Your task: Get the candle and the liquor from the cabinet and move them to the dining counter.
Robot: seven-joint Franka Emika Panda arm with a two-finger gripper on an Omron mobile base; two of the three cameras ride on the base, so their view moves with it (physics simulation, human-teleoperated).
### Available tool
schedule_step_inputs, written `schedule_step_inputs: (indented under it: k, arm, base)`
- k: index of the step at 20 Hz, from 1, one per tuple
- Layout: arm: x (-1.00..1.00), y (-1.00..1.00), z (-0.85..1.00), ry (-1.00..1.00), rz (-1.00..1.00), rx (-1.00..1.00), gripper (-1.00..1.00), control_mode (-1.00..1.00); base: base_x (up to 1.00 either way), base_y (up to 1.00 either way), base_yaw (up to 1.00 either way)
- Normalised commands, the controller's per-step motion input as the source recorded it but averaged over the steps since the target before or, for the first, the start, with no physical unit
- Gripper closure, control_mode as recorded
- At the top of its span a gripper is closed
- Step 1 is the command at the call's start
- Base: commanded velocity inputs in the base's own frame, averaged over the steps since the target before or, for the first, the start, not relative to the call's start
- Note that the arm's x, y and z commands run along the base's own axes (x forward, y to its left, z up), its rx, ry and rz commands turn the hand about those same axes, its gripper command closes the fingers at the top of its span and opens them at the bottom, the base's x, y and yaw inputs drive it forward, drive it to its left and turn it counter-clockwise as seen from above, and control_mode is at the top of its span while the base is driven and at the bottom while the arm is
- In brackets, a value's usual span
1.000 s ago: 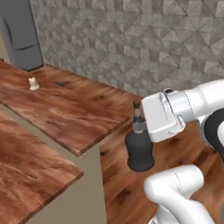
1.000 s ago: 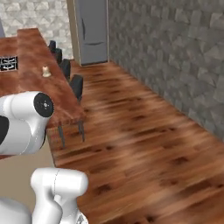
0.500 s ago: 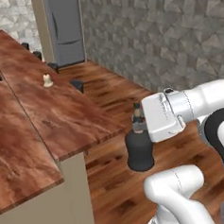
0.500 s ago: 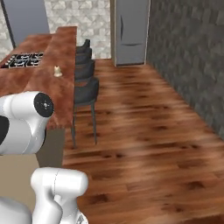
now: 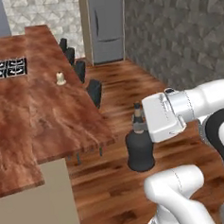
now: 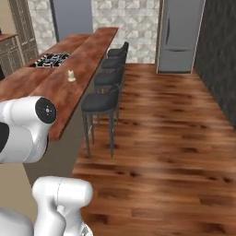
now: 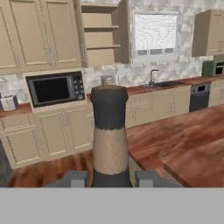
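Currently I have the gripper (image 5: 137, 124) clamped on the neck of the liquor (image 5: 140, 150), jaws closed either side of it just below the stopper; the bottle hangs upright over open floor, just off the near corner of the dining counter (image 5: 62, 122). Against the views of a second ago the whole scene has swung: the base has turned to face along the island, while the arm and bottle sit unchanged in frame. I judge this as the carry leg nearing its end, with set-down not yet begun. The candle (image 5: 60, 78) already stands on the counter, near the cooktop (image 5: 6, 67). Edges: the counter's near corner lies just left of the bottle. Stools (image 6: 102, 102) line the counter's right side. Bare wood between candle and corner offers ample landing room.
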Motion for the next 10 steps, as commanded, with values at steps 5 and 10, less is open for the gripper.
schedule_step_inputs:
  k: [5,10]
  arm:
    - [0.0,0.0,0.0,0.0,0.0,0.0,1.0,1.0]
    - [0.0,0.0,0.0,0.0,0.0,0.0,1.0,1.0]
  base:
    - [0.65,-0.58,0.41]
    - [0.67,-0.58,0.41]
